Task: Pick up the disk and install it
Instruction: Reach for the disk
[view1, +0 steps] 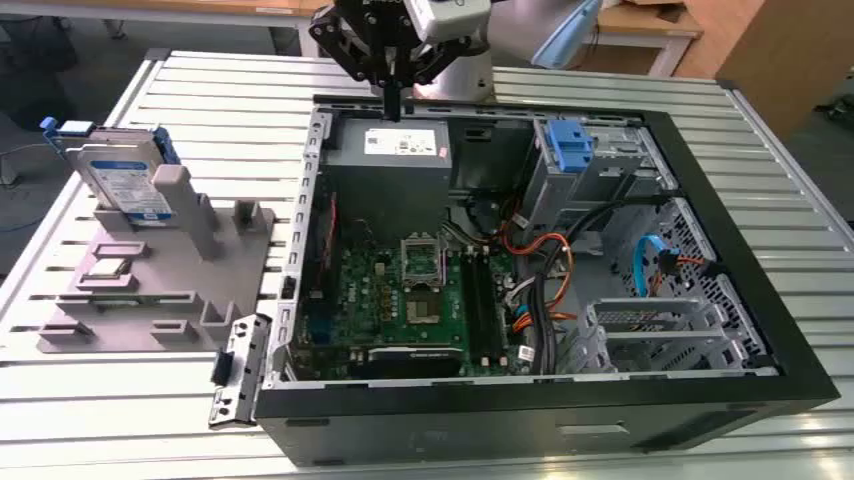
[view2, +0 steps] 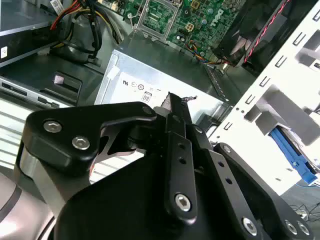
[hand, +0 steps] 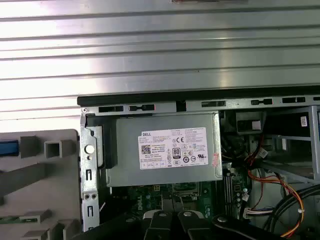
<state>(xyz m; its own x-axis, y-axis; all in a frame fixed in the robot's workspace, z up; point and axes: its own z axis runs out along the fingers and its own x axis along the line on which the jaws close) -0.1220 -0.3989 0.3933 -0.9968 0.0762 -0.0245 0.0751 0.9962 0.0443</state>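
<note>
The disk (view1: 123, 180), a silver drive with a white-and-blue label in a blue carrier, stands upright in a grey fixture (view1: 147, 290) on the exterior view's left. Its blue carrier edge also shows in the second wrist view (view2: 292, 155). My gripper (view1: 391, 108) hangs over the back rim of the open computer case (view1: 707, 190), just above the grey power supply box (view1: 390, 145). It is well away from the disk. Its fingers (view2: 175, 107) are shut together with nothing between them. In the first wrist view the fingers (hand: 161, 222) point at the power supply (hand: 167, 150).
The case lies open on a slatted metal table (view1: 200, 90). Inside are a green motherboard (view1: 400, 290), orange and black cables (view1: 547, 250) and a drive bay holding a lone blue bracket (view1: 567, 145). A silvery metal bracket lies beside the case.
</note>
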